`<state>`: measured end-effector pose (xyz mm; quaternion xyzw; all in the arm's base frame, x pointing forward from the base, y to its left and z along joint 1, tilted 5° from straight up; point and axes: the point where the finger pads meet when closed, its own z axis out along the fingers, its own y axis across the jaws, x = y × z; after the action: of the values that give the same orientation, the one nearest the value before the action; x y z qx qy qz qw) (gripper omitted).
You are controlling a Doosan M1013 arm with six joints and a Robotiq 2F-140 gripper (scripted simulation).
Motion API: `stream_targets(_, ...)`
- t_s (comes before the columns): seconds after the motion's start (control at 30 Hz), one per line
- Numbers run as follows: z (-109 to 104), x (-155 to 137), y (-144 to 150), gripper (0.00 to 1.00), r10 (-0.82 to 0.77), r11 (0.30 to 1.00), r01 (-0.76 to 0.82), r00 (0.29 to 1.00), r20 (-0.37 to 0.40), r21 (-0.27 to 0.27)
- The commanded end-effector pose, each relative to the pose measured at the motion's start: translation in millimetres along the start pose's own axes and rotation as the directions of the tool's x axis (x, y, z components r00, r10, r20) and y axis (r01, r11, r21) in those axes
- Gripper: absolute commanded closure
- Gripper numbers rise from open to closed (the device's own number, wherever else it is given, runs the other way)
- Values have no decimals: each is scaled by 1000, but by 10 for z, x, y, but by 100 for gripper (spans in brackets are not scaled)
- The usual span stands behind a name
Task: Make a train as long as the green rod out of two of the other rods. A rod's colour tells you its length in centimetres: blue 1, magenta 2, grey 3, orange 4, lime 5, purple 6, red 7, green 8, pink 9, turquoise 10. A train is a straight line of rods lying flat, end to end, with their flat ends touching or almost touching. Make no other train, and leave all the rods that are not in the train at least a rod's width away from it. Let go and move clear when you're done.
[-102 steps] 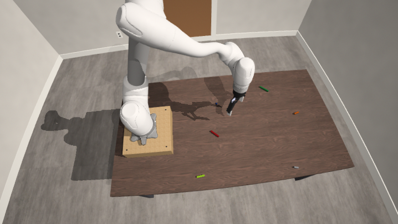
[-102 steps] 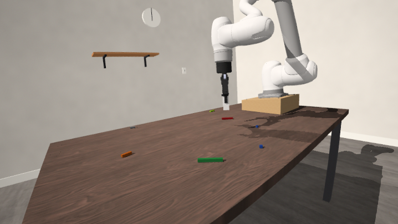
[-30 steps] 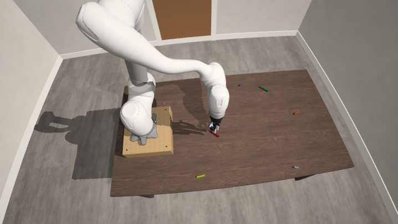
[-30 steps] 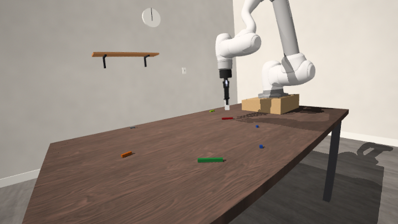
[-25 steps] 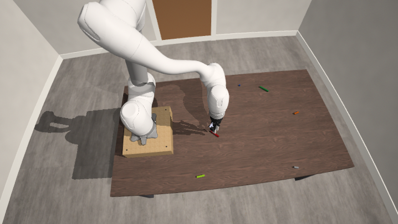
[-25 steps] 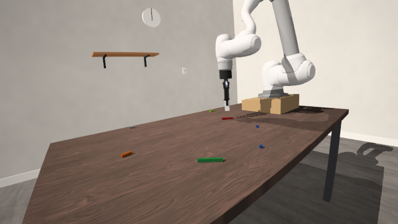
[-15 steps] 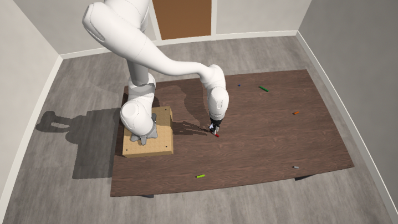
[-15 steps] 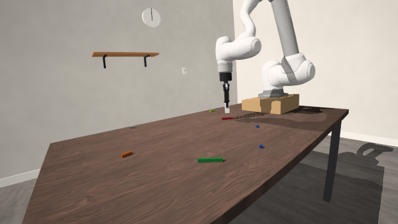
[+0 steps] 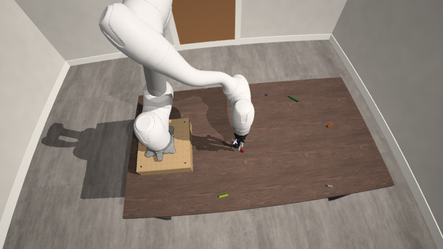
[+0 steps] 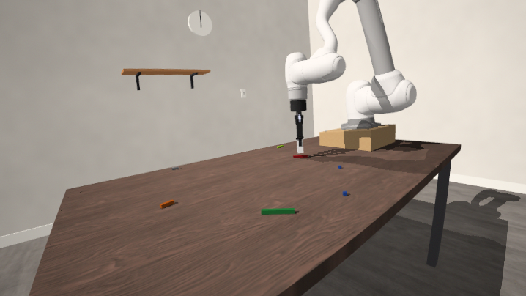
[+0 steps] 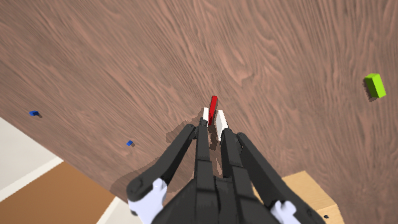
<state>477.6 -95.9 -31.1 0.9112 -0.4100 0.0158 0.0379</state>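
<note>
The red rod [image 9: 241, 150] [image 10: 299, 156] [image 11: 213, 105] lies flat on the table near the robot's base. My gripper [image 9: 238, 145] [image 10: 299, 149] [image 11: 212, 114] hangs straight above it, a little off the table. Its fingers stand narrowly apart with nothing between them, and the rod shows through the gap in the wrist view. The green rod [image 9: 292, 98] [image 10: 278, 211] lies far off toward the table's other end. Two small blue rods [image 10: 339, 167] [image 10: 344, 193] [image 11: 129, 143] [image 11: 34, 113] lie between it and the red rod; one of them shows in the top view [image 9: 265, 94].
An orange rod [image 9: 329, 125] [image 10: 166, 204], a grey rod [image 9: 329, 185] [image 10: 175, 168] and a lime rod [image 9: 223, 195] [image 10: 280, 146] [image 11: 375, 85] lie scattered and apart. The arm's wooden base block [image 9: 182, 155] [image 10: 357, 138] [image 11: 305, 190] stands close behind the gripper.
</note>
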Motion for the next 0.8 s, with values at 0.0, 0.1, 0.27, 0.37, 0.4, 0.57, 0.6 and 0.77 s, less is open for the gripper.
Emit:
stream_targets(0.0,23,0,-1,77,0,1000,0,1000,0,0)
stream_targets(0.1,46,1,-1,77,0,1000,0,1000,0,0)
stream_targets(0.27,62,1,-1,77,0,1000,0,1000,0,0)
stream_targets(0.37,71,1,-1,77,0,1000,0,1000,0,0)
stream_targets(0.4,72,1,-1,77,0,1000,0,1000,0,0)
stream_targets(0.57,75,1,-1,77,0,1000,0,1000,0,0)
stream_targets(0.6,75,1,-1,77,0,1000,0,1000,0,0)
stream_targets(0.77,75,1,-1,77,0,1000,0,1000,0,0)
